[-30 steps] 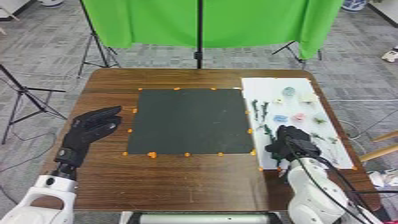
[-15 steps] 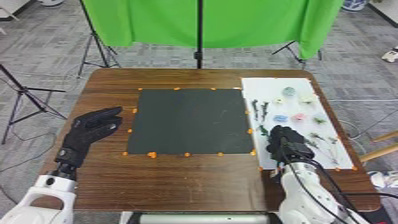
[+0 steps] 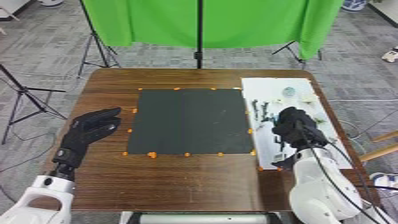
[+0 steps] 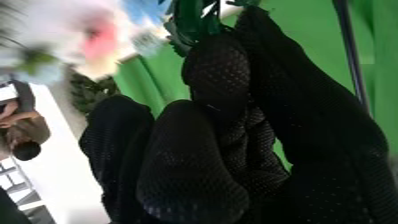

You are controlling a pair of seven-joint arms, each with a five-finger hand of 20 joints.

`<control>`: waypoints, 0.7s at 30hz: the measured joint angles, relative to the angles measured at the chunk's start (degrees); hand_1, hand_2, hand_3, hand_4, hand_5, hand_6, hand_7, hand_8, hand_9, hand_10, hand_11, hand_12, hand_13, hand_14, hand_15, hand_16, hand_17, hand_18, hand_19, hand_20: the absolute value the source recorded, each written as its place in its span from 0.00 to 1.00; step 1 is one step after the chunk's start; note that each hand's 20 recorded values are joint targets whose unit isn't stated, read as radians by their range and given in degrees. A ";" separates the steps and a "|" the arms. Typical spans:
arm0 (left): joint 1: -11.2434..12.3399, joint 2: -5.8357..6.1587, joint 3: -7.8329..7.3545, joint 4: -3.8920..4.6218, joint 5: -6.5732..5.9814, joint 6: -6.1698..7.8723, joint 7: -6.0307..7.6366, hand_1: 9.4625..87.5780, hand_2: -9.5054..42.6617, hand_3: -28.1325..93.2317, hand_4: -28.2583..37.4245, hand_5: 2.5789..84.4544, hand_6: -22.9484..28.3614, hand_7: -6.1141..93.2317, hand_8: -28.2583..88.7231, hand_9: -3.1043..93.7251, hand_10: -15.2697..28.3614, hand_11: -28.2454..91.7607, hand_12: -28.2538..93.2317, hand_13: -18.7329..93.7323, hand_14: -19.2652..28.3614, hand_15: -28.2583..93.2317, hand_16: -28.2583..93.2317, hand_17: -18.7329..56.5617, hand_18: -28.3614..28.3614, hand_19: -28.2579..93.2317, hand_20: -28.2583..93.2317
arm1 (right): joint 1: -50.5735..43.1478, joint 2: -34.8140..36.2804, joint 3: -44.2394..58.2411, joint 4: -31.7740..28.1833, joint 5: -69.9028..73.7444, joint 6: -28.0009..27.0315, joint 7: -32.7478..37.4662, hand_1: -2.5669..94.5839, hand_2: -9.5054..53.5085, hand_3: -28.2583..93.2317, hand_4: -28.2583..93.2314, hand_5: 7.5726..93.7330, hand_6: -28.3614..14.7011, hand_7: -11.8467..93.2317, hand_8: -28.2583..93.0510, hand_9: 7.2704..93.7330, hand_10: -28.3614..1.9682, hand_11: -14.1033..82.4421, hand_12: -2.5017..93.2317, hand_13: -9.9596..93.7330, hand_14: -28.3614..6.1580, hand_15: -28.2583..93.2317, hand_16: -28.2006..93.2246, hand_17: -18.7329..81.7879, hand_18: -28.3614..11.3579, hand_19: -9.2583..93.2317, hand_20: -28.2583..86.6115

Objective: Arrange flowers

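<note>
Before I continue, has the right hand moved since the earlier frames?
Yes, the right hand has moved up, above the white board.

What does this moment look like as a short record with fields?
Right hand: over the white board, on the robot's right
Held: green leafy piece, pinched at the fingertips
Left hand: fingers relaxed, left of the dark mat
Flowers in wrist view: pink flower, blue flower
Surface: brown table

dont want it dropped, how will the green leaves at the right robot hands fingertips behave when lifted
The green leaves look thin, so probably light. Splayed loosely beyond the right robot hand, they may flop or swing.
</note>
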 measured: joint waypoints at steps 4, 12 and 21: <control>0.36 1.68 -0.42 0.16 -0.52 0.30 -0.11 0.29 0.00 0.75 0.21 0.58 0.52 0.20 0.20 0.55 0.67 0.40 0.35 0.53 0.81 0.41 0.25 0.38 0.76 0.35 0.43 | 3.18 0.00 -1.06 -0.54 6.90 4.24 -1.40 0.63 0.00 0.71 0.20 0.70 0.55 0.63 0.36 0.93 0.56 0.63 0.42 1.00 0.85 0.81 0.45 0.88 0.36 1.00 0.76; 1.62 9.41 -2.39 4.31 -5.62 5.51 0.23 0.29 0.00 0.76 0.20 0.59 0.52 0.21 0.19 0.55 0.66 0.40 0.35 0.54 0.80 0.41 0.25 0.39 0.75 0.35 0.43 | 17.78 -3.12 -15.57 5.04 12.71 5.96 -3.51 0.63 0.00 0.71 0.21 0.70 0.55 0.63 0.36 0.93 0.56 0.64 0.41 1.00 0.86 0.82 0.44 0.89 0.37 1.00 0.76; 2.06 11.42 -3.41 7.67 -5.95 6.98 1.16 0.29 0.00 0.77 0.19 0.59 0.52 0.22 0.19 0.55 0.66 0.41 0.35 0.54 0.79 0.41 0.24 0.39 0.75 0.34 0.43 | 32.83 -14.09 -30.32 16.72 18.25 6.08 -6.87 0.63 0.00 0.71 0.21 0.70 0.55 0.64 0.36 0.93 0.57 0.65 0.39 1.00 0.87 0.82 0.44 0.89 0.37 1.00 0.76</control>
